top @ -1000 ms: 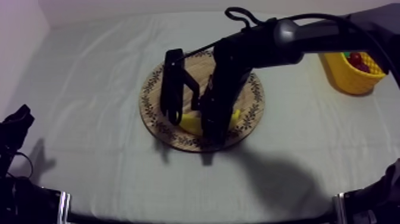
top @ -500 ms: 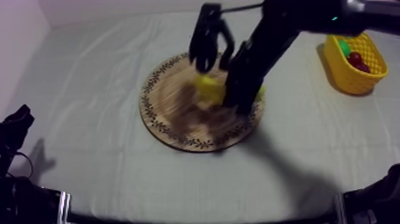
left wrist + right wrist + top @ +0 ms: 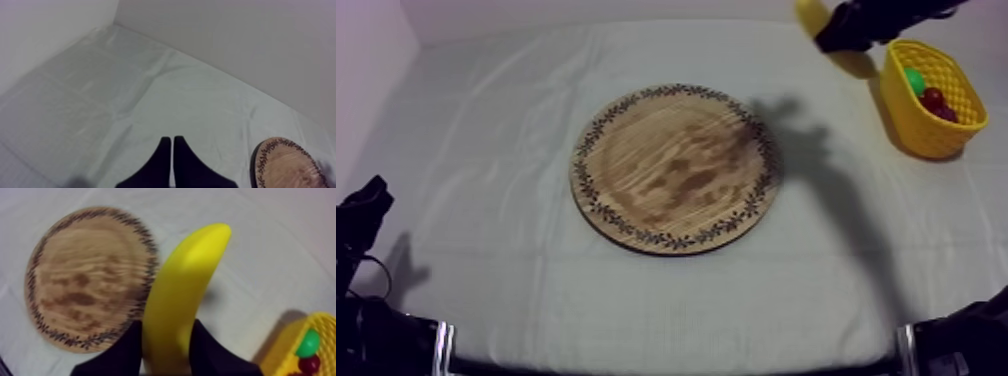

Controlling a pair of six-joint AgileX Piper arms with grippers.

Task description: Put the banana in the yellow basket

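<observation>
My left claw (image 3: 172,139) rests at its own side, fingers pressed together on nothing, over bare cloth (image 3: 125,90). Next along, the wooden board (image 3: 676,165) has nothing on it. My right claw (image 3: 167,324) hangs between board and yellow basket (image 3: 926,138), clamped round the banana (image 3: 186,283) near its middle (the ends jut out past my fingers). So this is the carry. The basket holds a small red fruit (image 3: 933,98) and something green (image 3: 914,79). Next, I judge, I must get over its mouth, lower, and let go so the banana drops inside, not across the rim.
</observation>
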